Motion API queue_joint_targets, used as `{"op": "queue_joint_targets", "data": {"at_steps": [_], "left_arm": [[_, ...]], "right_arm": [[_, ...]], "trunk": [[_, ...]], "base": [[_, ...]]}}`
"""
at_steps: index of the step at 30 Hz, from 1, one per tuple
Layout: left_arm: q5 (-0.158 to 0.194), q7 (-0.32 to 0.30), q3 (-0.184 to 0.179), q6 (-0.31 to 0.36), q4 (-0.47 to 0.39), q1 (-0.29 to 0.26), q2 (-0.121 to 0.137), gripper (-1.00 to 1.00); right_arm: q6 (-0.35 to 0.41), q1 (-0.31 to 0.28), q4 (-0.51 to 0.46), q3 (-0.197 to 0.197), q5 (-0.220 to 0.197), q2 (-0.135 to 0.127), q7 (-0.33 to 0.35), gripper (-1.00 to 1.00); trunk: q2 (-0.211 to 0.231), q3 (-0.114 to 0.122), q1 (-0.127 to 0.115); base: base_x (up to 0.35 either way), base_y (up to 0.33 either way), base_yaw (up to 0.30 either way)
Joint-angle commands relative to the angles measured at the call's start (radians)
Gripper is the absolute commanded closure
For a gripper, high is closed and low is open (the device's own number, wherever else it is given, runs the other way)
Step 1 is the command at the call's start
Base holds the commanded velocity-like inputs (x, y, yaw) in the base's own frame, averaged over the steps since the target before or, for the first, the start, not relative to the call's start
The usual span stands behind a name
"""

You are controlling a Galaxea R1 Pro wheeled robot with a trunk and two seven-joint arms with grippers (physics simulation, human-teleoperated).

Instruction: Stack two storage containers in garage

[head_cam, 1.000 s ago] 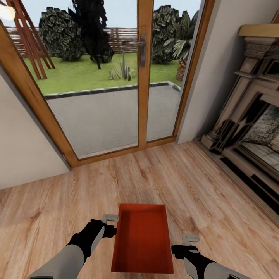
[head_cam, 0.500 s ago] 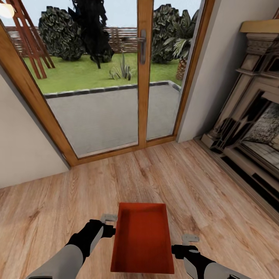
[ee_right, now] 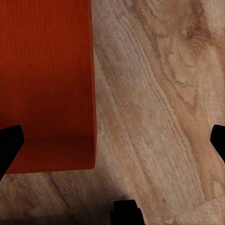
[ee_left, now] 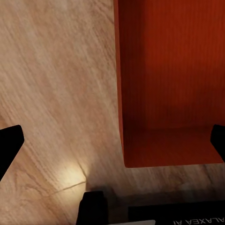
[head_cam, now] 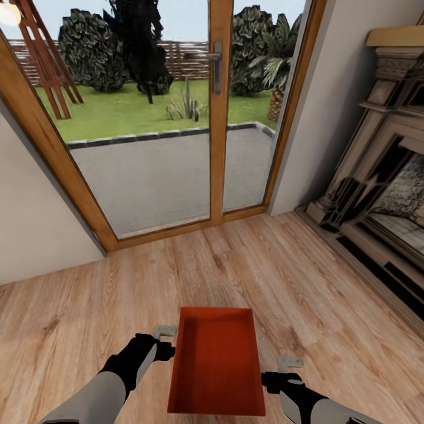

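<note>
Upside-down white lettering, cut off at the frame edge, reads "ALAXEA AI" on the dark robot body panel (ee_left: 176,214) beside the orange-red ribbed plastic bin (ee_left: 171,70)

Soft daylight enters through the glass doors (head_cam: 171,129); renders look slightly blurred, with a pale glare patch on the floor (ee_left: 70,176).

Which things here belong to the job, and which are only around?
Job: storage container; left end effector; right end effector; light wood floor of the living room.

Only around: glass doors; fireplace; garden outside.
</note>
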Motion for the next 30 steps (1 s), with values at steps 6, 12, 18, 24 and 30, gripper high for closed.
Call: {"op": "queue_joint_targets", "data": {"at_steps": [6,12,18,24,30], "left_arm": [[-0.010,-0.001,0.005,0.004,-0.002,0.000,0.000,-1.00],[-0.009,-0.001,0.005,0.004,-0.002,0.000,0.005,-1.00],[-0.008,-0.001,0.005,0.004,-0.002,0.000,0.008,-1.00],[-0.008,-0.002,0.005,0.003,-0.002,0.000,0.008,-1.00],[-0.008,-0.002,0.005,0.003,-0.002,0.000,0.008,-1.00]], "right_arm": [[-0.002,0.000,0.001,0.008,-0.009,0.000,-0.002,-1.00],[-0.002,0.000,0.001,0.009,-0.008,-0.001,-0.002,-1.00],[-0.003,0.000,0.001,0.009,-0.008,-0.002,-0.002,-1.00],[-0.003,0.000,0.001,0.008,-0.008,-0.002,-0.003,-1.00],[-0.003,0.000,0.001,0.008,-0.008,-0.004,-0.003,-1.00]], "trunk": [[-0.015,-0.007,0.008],[-0.015,-0.007,0.008],[-0.015,-0.007,0.008],[-0.015,-0.007,0.008],[-0.015,-0.007,0.008]], "base": [[0.000,0.000,0.000],[0.000,0.000,0.000],[0.000,0.000,0.000],[0.000,0.000,0.000],[0.000,0.000,0.000]]}}
